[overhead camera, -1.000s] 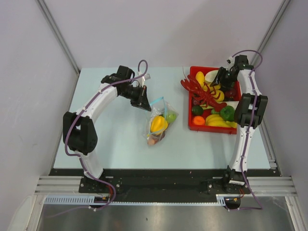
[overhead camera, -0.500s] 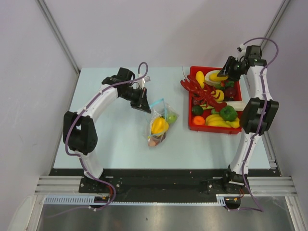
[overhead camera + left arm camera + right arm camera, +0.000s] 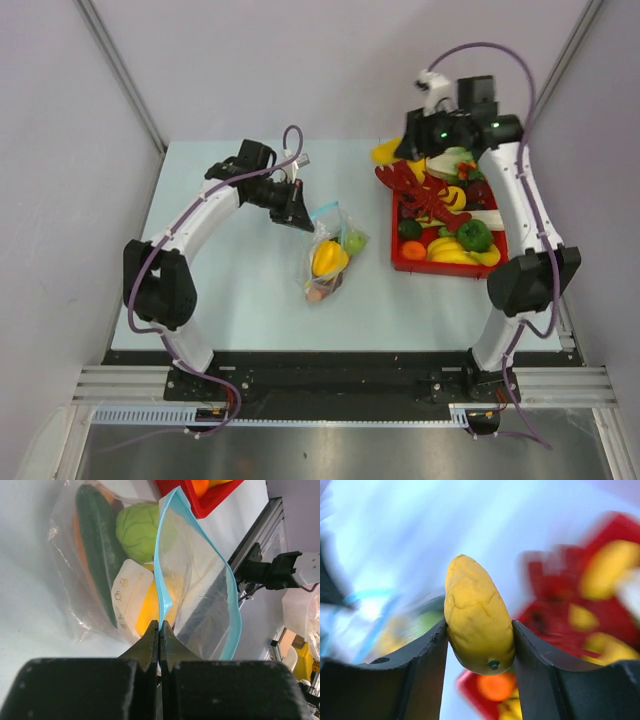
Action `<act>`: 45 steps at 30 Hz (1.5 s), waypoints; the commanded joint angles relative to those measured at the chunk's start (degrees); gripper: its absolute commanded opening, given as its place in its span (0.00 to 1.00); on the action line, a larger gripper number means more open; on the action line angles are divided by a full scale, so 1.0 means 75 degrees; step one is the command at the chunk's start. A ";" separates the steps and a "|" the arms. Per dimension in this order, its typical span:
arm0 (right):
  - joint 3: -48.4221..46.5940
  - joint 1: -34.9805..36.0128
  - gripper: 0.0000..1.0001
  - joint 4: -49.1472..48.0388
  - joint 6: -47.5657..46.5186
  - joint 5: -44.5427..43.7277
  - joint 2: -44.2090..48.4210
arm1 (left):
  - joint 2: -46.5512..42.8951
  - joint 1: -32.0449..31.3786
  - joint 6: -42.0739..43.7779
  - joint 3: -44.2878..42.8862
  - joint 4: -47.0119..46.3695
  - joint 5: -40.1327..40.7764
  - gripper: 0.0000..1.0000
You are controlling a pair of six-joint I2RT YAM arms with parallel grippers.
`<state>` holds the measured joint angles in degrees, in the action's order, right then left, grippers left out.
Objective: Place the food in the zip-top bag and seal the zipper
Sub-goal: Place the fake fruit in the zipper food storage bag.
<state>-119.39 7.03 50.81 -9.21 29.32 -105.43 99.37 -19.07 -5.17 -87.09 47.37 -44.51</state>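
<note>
The clear zip-top bag [image 3: 333, 248] lies mid-table with a yellow pepper [image 3: 329, 257], a green round cabbage [image 3: 355, 241] and other food inside. In the left wrist view the bag [image 3: 200, 600] shows a dark green cucumber [image 3: 97, 535] and the green cabbage [image 3: 140, 530]. My left gripper [image 3: 303, 218] [image 3: 161, 626] is shut on the light blue zipper [image 3: 162, 580] and holds the mouth open. My right gripper [image 3: 395, 152] [image 3: 479, 630] is shut on a yellow lemon-shaped fruit [image 3: 476, 612], raised over the left edge of the red tray [image 3: 400, 262].
The red tray at the right holds a red lobster [image 3: 425, 195], bananas [image 3: 455, 252], a green pepper [image 3: 472, 234], an orange ball [image 3: 413, 249] and several other toys. Grey walls enclose the table on three sides.
My right arm lifted out of the tray with the yellow fruit and swung left toward the bag. My left gripper stayed on the zipper.
</note>
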 commanded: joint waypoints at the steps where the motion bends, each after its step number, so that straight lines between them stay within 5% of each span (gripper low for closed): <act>1: 0.0812 0.1522 0.01 0.0539 -0.0810 0.0415 0.1410 | -0.0546 0.0058 -0.0283 -0.0048 -0.0550 -0.0381 0.00; 11: 0.1880 0.3410 0.00 0.0725 -0.1665 -0.0182 0.2526 | -0.0746 0.0047 -0.1021 -0.0271 -0.0844 -0.0943 0.00; 26: 0.1846 0.4792 0.00 0.0820 -0.1293 -0.2419 0.1648 | -0.1003 -0.0047 -0.1163 -0.0306 -0.0938 -0.0979 0.00; 33: 0.1106 0.5192 0.00 0.1205 -0.0986 -0.3148 0.0675 | -0.1121 -0.0047 -0.1221 -0.0142 -0.1055 -0.0862 0.00; 41: 0.1939 0.4946 0.00 0.1289 -0.2357 -0.1098 0.1003 | -0.1203 -0.0024 -0.1479 0.0350 -0.1488 -0.1225 0.00; 45: 0.1845 0.4946 0.00 0.0528 -0.1658 -0.2523 0.0756 | -0.1226 -0.0012 -0.1467 0.0385 -0.1547 -0.1237 0.00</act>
<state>-104.62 44.40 60.80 -23.64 16.25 -100.29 93.30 -19.20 -15.09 -84.25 39.05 -50.50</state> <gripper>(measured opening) 0.534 0.006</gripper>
